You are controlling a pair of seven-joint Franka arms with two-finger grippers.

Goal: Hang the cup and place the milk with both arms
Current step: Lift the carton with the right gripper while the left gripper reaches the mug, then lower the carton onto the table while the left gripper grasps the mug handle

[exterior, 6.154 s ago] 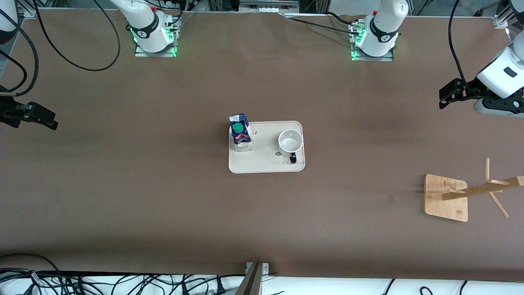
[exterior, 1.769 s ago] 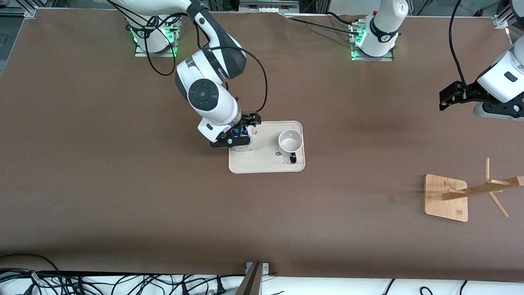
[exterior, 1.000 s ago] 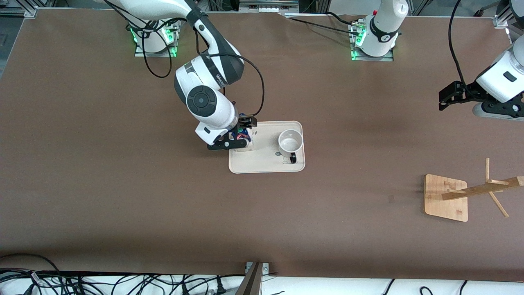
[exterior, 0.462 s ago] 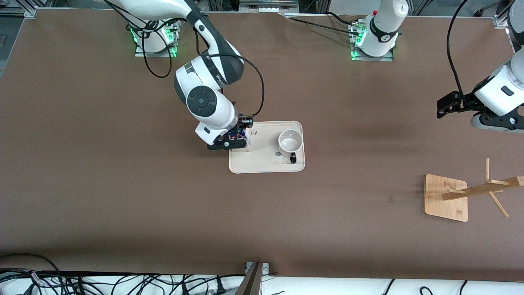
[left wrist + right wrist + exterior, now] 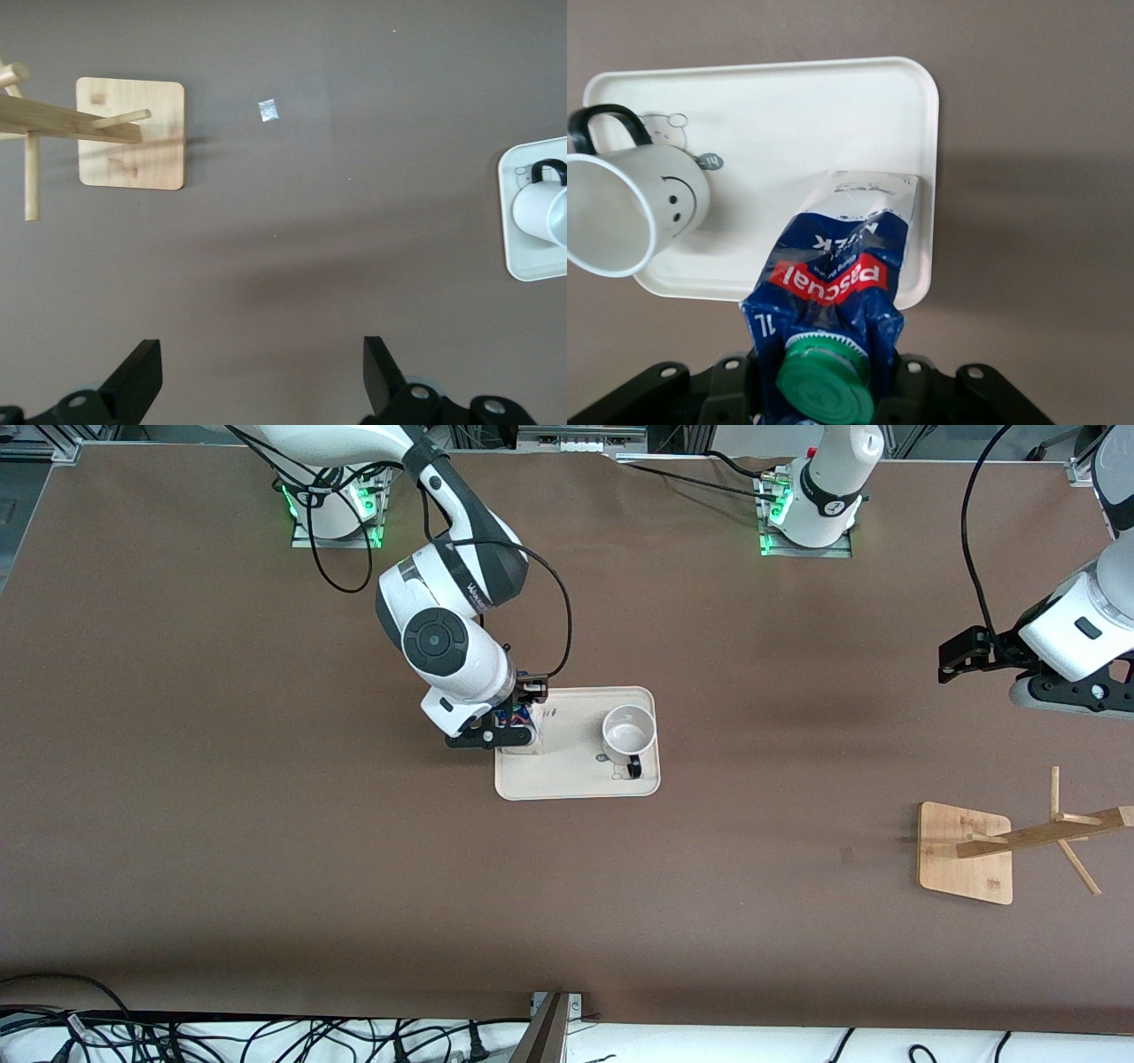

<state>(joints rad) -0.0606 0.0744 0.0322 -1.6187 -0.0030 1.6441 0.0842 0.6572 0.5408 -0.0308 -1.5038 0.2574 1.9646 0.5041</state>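
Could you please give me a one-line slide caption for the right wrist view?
Right gripper shut on the milk, the carton standing on the tray beside the cup.

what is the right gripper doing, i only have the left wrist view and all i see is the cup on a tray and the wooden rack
Observer: The right gripper is shut on the milk, gripping it at its dark blue top.
Operator: is the milk off the tray yet
Observer: No, its base sits on the tray, at the edge toward the right arm's end.
Operator: cup in the way?
Observer: The cup stands apart from the milk, bare tray between them, its smiley face turned toward the carton.
Operator: and my left gripper
Observer: The left gripper is open, over bare table toward the left arm's end, clear of the rack.
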